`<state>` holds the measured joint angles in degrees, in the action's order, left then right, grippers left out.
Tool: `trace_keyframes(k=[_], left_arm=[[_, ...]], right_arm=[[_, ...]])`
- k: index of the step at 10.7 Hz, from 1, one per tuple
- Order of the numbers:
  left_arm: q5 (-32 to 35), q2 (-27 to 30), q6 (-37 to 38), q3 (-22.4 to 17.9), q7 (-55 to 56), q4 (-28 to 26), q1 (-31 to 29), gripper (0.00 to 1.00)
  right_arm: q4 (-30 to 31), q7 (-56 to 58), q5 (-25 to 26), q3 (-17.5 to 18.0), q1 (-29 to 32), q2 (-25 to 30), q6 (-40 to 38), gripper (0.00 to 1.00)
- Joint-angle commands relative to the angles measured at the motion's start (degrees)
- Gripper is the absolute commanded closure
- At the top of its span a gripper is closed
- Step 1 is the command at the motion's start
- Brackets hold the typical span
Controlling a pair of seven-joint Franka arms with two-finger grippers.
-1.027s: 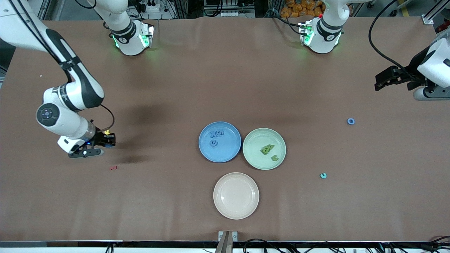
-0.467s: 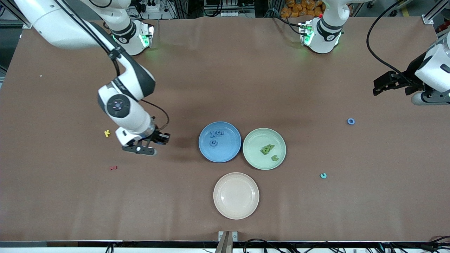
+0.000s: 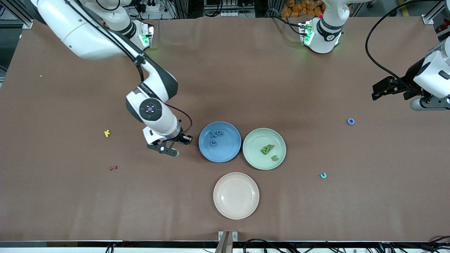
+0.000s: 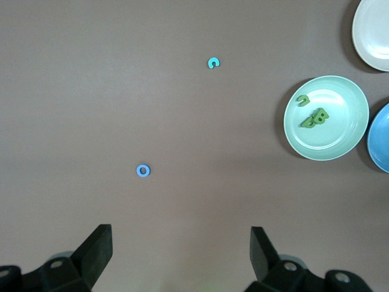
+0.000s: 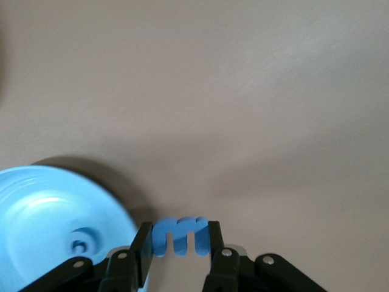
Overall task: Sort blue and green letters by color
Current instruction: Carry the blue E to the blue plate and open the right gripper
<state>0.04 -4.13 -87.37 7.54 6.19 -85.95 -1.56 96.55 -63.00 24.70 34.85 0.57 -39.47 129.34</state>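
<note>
Close up, chunky periwinkle blue letter (image 5: 180, 235) with three prongs, pinched in right gripper (image 5: 179, 243) fingers beside blue plate (image 3: 228, 151), left gripper (image 4: 180, 255) fingers wide over tabletop (image 3: 246, 88).

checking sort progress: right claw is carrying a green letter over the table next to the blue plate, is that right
Not quite: the letter shut in the right claw is blue, not green, as the right wrist view shows. The rest holds: that claw is over the table right beside the blue plate.
</note>
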Motion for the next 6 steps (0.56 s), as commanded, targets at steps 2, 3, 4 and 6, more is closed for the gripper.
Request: trace_keyframes(k=[2, 3, 4, 6], left_arm=[[-1.5, -0.3, -1.0, 0.2, -0.9, -0.1, -0.2, 0.00], [-1.5, -0.3, -1.0, 0.1, -0.9, -0.1, -0.3, 0.00], [-1.5, -0.3, -1.1, 0.1, -0.9, 0.0, -0.2, 0.00], [-1.5, -0.3, -1.1, 0.1, -0.9, -0.1, -0.3, 0.00]], right_arm=[[-10.4, -9.0, 0.5, -2.2, -7.8, -7.2, -0.8, 1.00], [-11.8, -10.4, 0.5, -2.2, -8.6, -8.2, -0.8, 1.00], [-13.4, -12.0, 0.5, -2.2, -9.9, -9.2, -0.8, 1.00], [-16.9, -14.7, 0.6, -2.2, -12.1, -11.5, -0.8, 1.00]])
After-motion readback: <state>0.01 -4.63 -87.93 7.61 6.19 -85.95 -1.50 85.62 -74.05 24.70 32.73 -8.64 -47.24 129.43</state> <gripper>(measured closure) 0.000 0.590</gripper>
